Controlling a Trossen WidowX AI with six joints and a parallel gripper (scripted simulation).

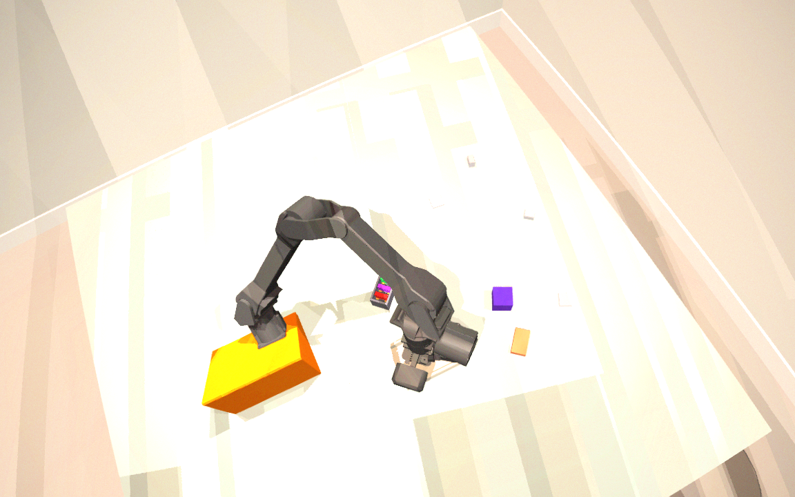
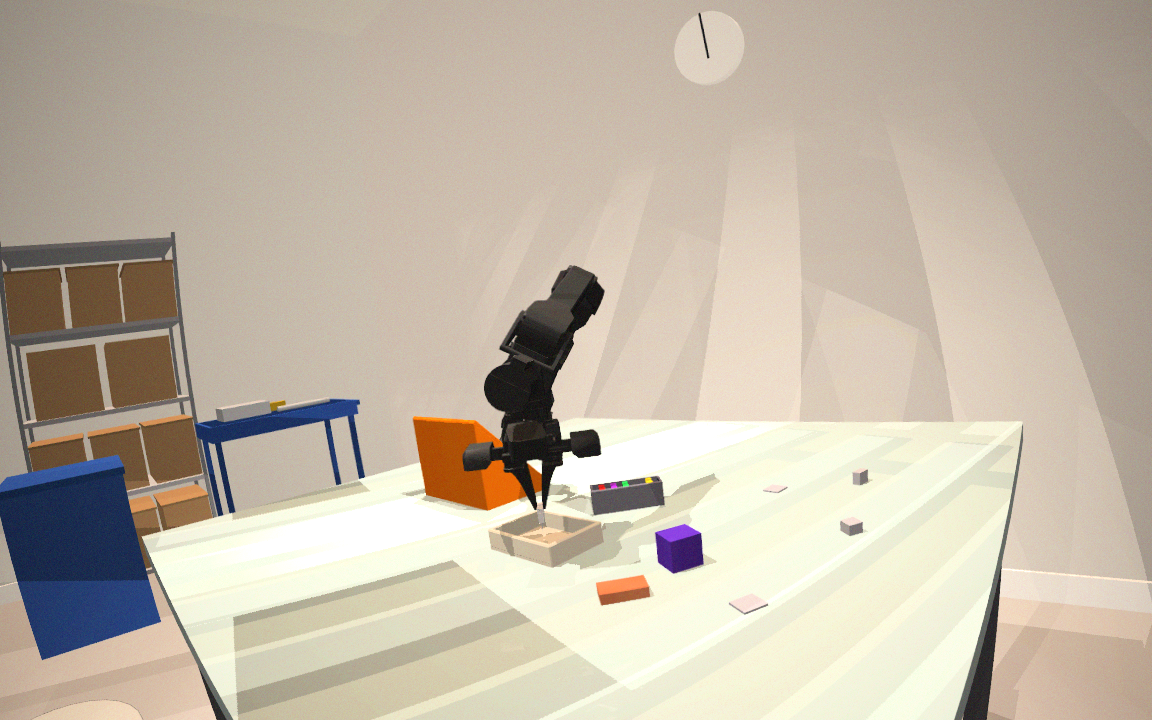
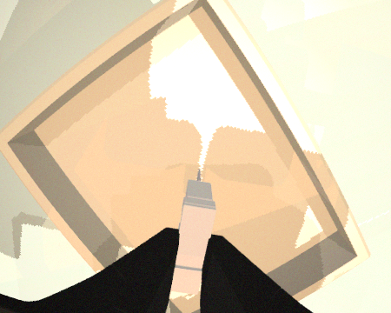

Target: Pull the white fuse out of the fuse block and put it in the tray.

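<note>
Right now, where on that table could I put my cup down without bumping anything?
Roomiest: the near corner, this side of the orange block and the pink tile. Crowded: around the tray, where the jaws hold the white fuse, with the fuse block and purple cube beside.

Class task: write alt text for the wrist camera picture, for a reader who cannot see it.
A white fuse is pinched in the black pincer and hangs, metal tip down, over the middle of a shallow square tray. The tray, seen from above and turned like a diamond, has tan walls and nothing lying in it.
</note>
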